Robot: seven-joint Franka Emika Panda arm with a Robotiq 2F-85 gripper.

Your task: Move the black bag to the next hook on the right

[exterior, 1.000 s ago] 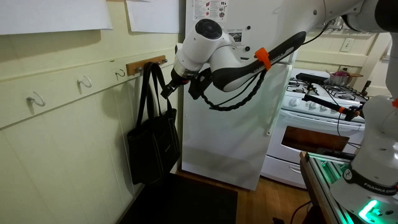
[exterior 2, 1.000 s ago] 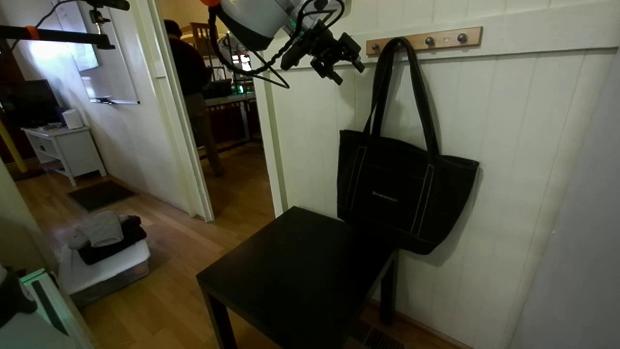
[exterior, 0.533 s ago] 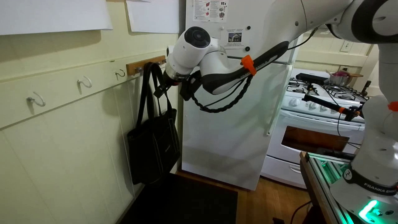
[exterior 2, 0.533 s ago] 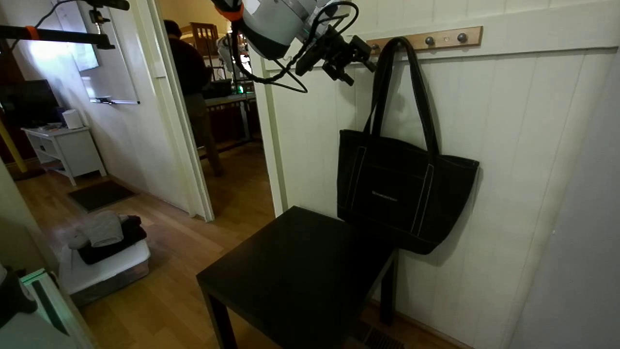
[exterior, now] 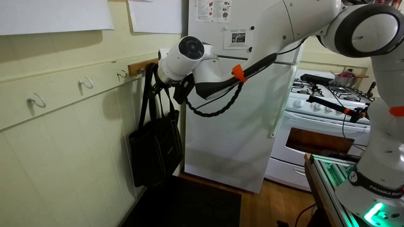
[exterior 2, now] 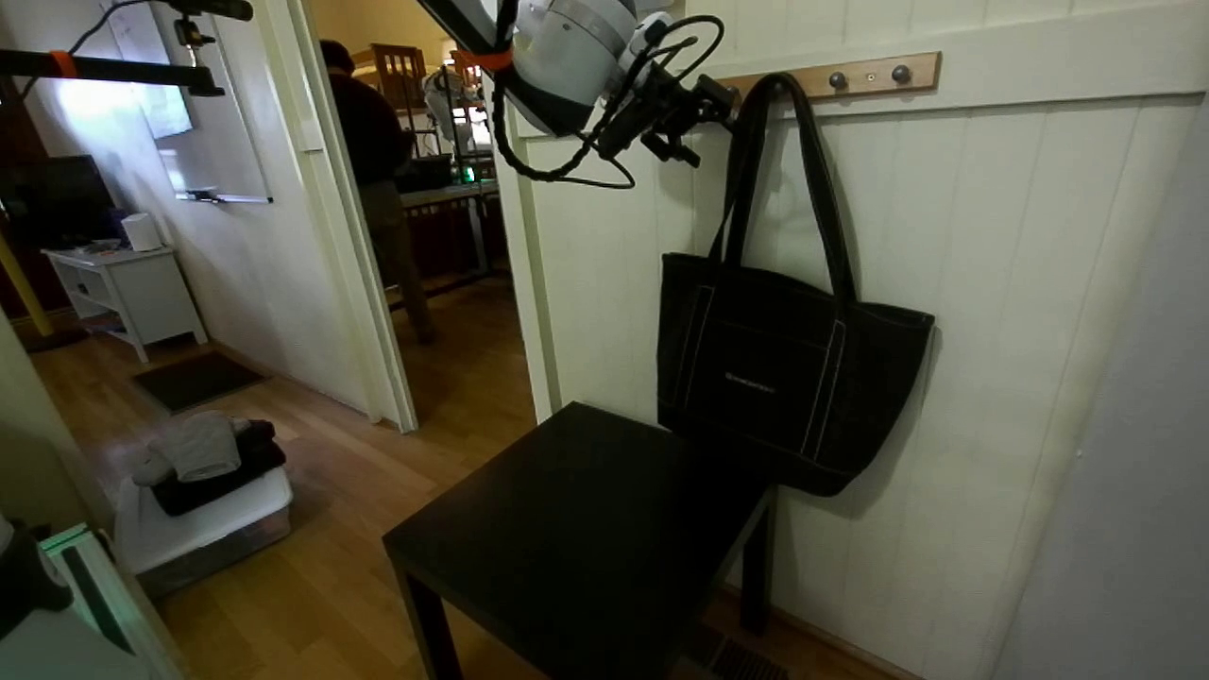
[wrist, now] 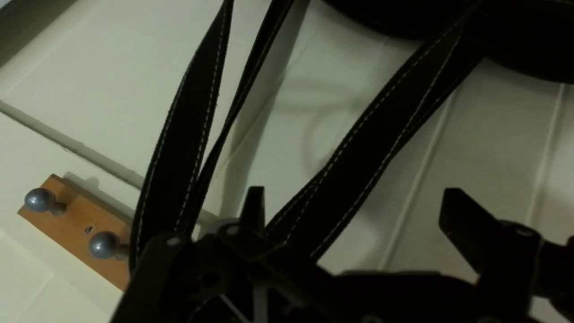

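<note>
Nearer the wall (exterior: 63, 157) than a second ago, the arm (exterior: 281, 34) is seen against the refrigerator (exterior: 227, 148). Below, room is bounded by the table (exterior 2: 557, 529); open wall is left on both sides of the black bag (exterior 2: 765, 368), hung from the peg rail (exterior 2: 869, 85), its body below the gripper (wrist: 354, 195). Its fingers (wrist: 475, 233) are spread wide, strap (wrist: 394, 116) framed between; contact cannot be told.

black bag (exterior 2: 793, 368) matt cloth, straps (wrist: 193, 112) stitched cloth; peg board (wrist: 74, 231) smooth wood, knobs (wrist: 39, 200) metal, dull shine; floor (exterior 2: 349, 472) wood, slight gloss; fridge door (exterior: 227, 135) smooth
</note>
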